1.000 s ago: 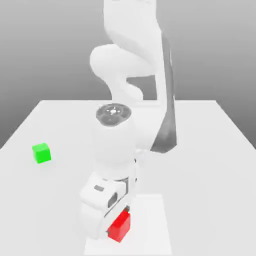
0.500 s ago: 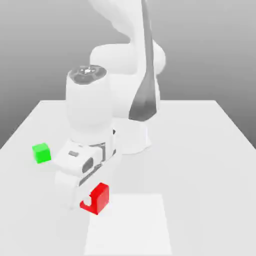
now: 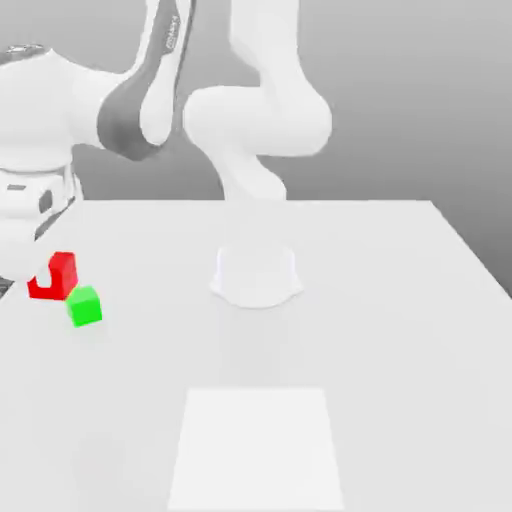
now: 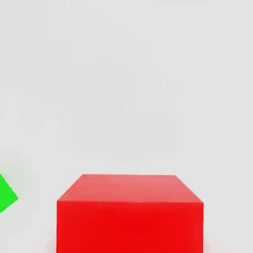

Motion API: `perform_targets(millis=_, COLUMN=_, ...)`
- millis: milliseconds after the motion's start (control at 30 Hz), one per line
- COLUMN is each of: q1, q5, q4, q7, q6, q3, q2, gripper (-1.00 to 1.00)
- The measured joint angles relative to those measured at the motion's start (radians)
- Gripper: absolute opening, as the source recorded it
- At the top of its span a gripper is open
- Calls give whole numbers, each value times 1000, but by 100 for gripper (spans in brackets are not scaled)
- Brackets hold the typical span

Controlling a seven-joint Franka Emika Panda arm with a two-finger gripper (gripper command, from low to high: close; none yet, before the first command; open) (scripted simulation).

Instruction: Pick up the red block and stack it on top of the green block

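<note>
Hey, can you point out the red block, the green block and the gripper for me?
Red block [image 4: 130,227]: hand view, on its bright side face.
Green block [image 3: 88,311]: exterior view, on the front face.
Gripper [image 3: 43,278]: exterior view, between the fingertips, at the red block.

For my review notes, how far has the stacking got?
Done: the red block is picked up, held in the gripper. In hand: carrying it near the green block, not yet squarely over it. Left: align, lower and release it on top.
</note>
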Motion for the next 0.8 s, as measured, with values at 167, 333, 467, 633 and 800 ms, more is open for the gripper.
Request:
perform_targets(millis=167, q1=-93, q5=-114, q4=-58, q7=-279, q6=15, q3=-144, q2=-48, gripper=-100)
perform_targets(millis=333, q1=-129, q5=-186, q4=-104, q7=-501, q6=92, q3=-284, q2=-22, gripper=-100)
perform_targets(millis=467, q1=-37, q5=-115, q4=-110, q7=-569, q6=225, q3=-377, q2=103, gripper=-100)
perform_targets(millis=633, q1=96, q5=68, q4=-120, q7=-695, q6=337, q3=-465, q2=224, gripper=-100)
perform_targets(millis=800, q1=96, q5=68, q4=-120, q7=-695, q6=336, q3=-465, q2=224, gripper=100)
